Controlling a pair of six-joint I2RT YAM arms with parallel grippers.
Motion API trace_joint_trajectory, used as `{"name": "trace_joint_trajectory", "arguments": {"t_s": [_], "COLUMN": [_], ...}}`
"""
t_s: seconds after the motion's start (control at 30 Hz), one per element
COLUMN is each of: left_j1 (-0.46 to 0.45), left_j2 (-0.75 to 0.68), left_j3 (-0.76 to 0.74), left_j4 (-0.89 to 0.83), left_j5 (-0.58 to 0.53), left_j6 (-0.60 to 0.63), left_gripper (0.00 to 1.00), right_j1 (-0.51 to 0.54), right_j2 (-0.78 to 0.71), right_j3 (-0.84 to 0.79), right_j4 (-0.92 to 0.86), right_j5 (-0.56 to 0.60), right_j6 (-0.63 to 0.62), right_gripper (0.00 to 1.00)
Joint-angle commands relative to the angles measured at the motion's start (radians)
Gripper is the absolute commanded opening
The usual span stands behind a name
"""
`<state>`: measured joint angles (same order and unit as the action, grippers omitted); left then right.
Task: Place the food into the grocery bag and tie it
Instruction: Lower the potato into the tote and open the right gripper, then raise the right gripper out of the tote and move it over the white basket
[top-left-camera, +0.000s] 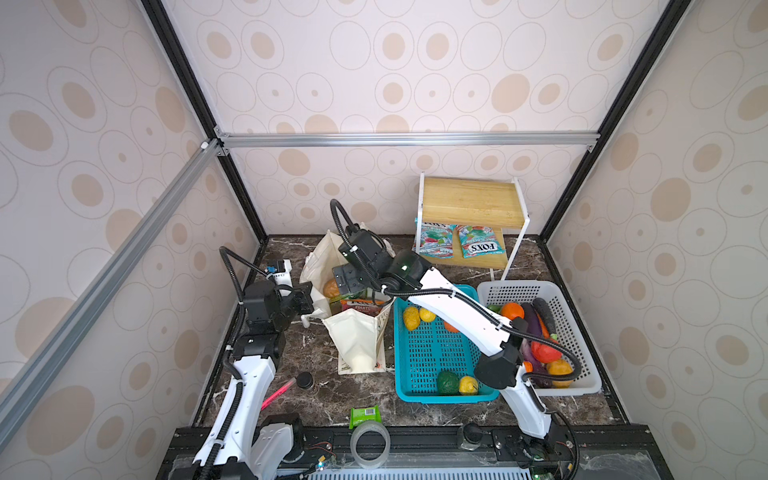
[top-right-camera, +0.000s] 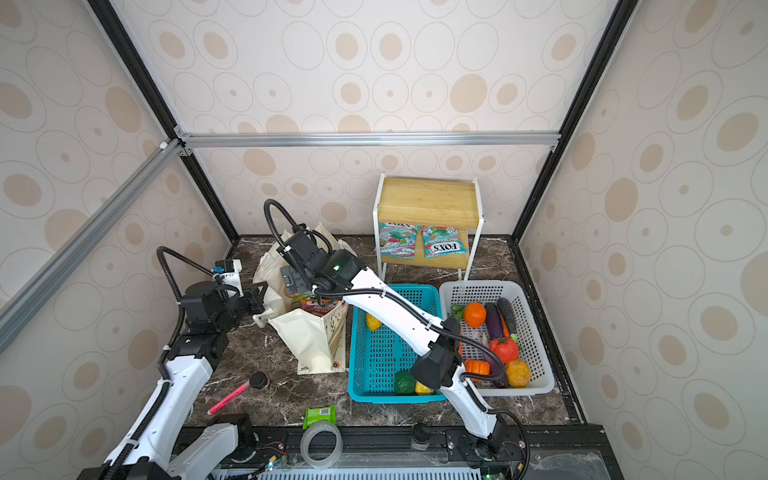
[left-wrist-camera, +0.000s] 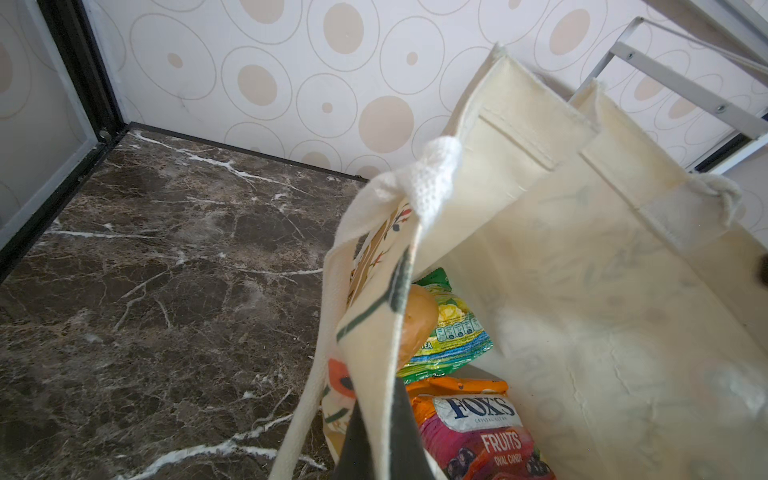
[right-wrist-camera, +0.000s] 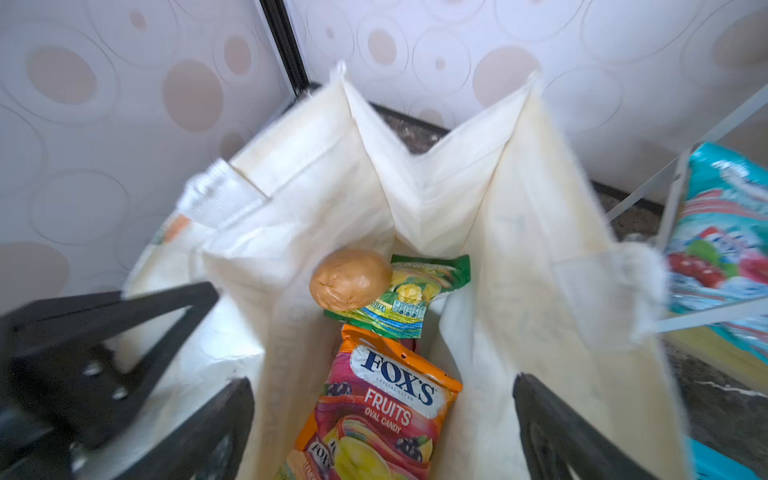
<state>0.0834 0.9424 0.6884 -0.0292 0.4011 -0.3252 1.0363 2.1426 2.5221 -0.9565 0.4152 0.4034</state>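
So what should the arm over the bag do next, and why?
Probably lift the right gripper away and swing it to the white basket for a vegetable. Its jaws stand open and empty above the bag, the potato already lies inside, and more food sits in the basket.

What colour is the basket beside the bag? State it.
Teal basket, clearest in a top view.

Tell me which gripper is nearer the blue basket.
Right. The right gripper hangs open over the grocery bag, beside the blue basket; the left gripper pinches the bag's rim on its left side.
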Motion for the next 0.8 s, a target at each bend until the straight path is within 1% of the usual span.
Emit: {"name": "trace_joint_trajectory", "arguments": {"t_s": [0.0, 0.07, 0.17, 0.23, 0.3, 0.33, 0.37, 0.43, 0.47, 0.5, 0.57, 0.63, 0.7, 0.77], "left_j1": [-0.002, -0.002, -0.002, -0.002, -0.001, -0.001, -0.002, -0.002, -0.003, -0.003, -0.002, -0.003, -0.004, -0.005], "left_j2": [-0.022, -0.023, -0.027, -0.029, -0.028, -0.028, -0.028, -0.028, -0.028, -0.028, -0.028, -0.029, -0.025, -0.018], "left_j3": [0.005, 0.005, 0.004, 0.005, 0.006, 0.005, 0.006, 0.006, 0.006, 0.006, 0.007, 0.006, 0.005, 0.004], "left_j4": [0.019, 0.019, 0.018, 0.022, 0.02, 0.018, 0.018, 0.017, 0.017, 0.017, 0.019, 0.021, 0.025, 0.024], "left_j5": [-0.001, -0.005, -0.005, -0.003, -0.004, -0.005, -0.005, -0.009, -0.008, -0.005, 0.001, 0.006, 0.006, 0.005], "left_j6": [0.029, 0.03, 0.032, 0.03, 0.031, 0.03, 0.031, 0.03, 0.03, 0.029, 0.027, 0.027, 0.026, 0.024], "left_gripper": [0.0, 0.0, 0.0, 0.0, 0.0, 0.0, 0.0, 0.0, 0.0, 0.0, 0.0, 0.0, 0.0, 0.0], "right_j1": [0.016, 0.016, 0.017, 0.017, 0.013, 0.006, -0.009, -0.069, -0.1, -0.136, -0.188, -0.254, -0.335, -0.421], "right_j2": [-0.096, -0.163, -0.276, -0.372, -0.476, -0.538, -0.593, -0.725, -0.786, -0.855, -0.975, -1.105, -1.208, -1.249], "right_j3": [-0.049, -0.103, -0.214, -0.354, -0.492, -0.567, -0.631, -0.799, -0.879, -0.981, -1.146, -1.306, -1.438, -1.477], "right_j4": [-0.039, -0.048, -0.06, -0.063, -0.019, -0.009, 0.002, 0.072, 0.113, 0.168, 0.236, 0.262, 0.319, 0.297], "right_j5": [0.144, 0.18, 0.192, 0.241, 0.293, 0.3, 0.269, 0.11, 0.053, 0.03, 0.048, 0.093, 0.05, 0.004], "right_j6": [0.028, 0.042, 0.086, 0.137, 0.131, 0.14, 0.143, 0.089, 0.07, 0.077, 0.136, 0.258, 0.28, 0.293], "right_gripper": [1.0, 1.0, 1.0, 1.0, 1.0, 1.0, 1.0, 1.0, 1.0, 1.0, 1.0, 1.0, 1.0, 1.0]}}
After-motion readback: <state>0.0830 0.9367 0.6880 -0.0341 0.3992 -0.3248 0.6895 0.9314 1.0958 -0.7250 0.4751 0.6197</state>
